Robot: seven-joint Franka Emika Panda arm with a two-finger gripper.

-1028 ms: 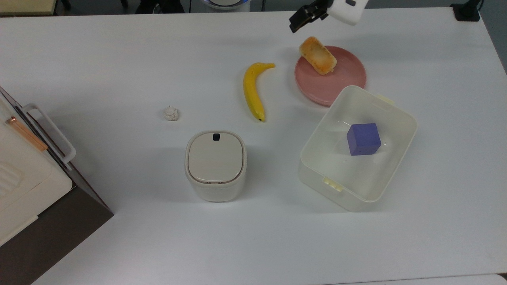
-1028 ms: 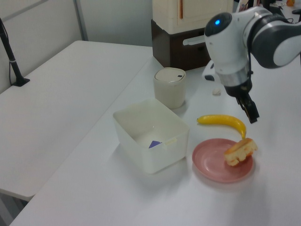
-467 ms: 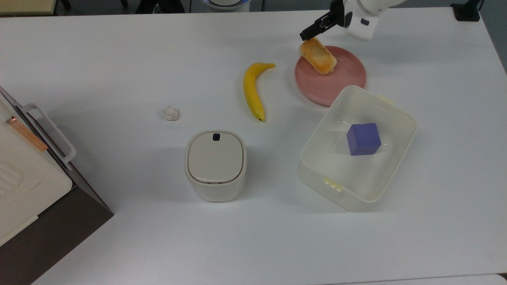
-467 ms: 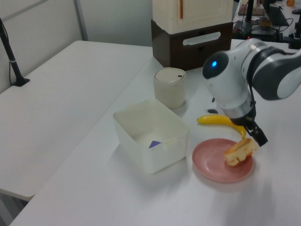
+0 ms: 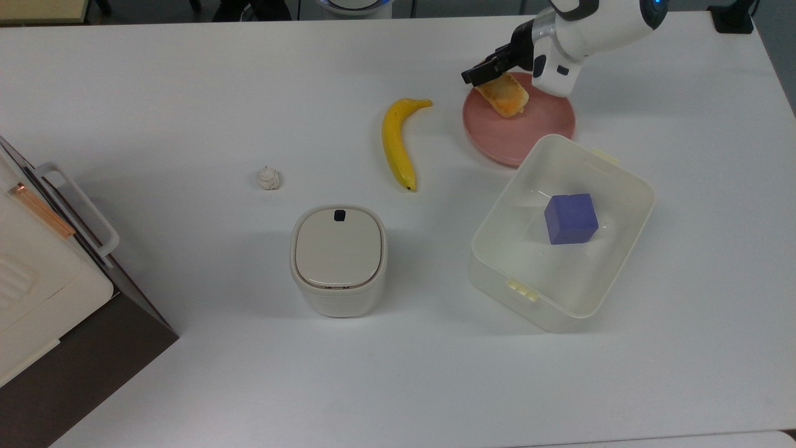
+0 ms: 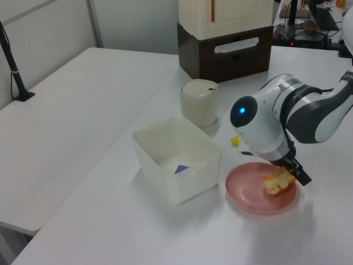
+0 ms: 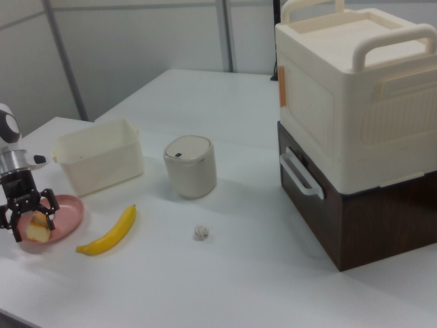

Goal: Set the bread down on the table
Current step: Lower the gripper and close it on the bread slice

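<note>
In the top view, going left to right: a white lumpy ball (image 5: 268,179), a lidded cream canister (image 5: 338,260), a banana (image 5: 398,142), then the pink plate (image 5: 528,130) with a tub (image 5: 563,233) holding a purple cube (image 5: 570,218) at its 5 o'clock. The bread (image 5: 505,94) lies on the plate's 10 o'clock edge. The jaws (image 7: 29,212) stand spread around the bread, not yet clamped. This looks like the grasp step; next, close, lift, and carry it to bare surface (image 5: 186,93).
</note>
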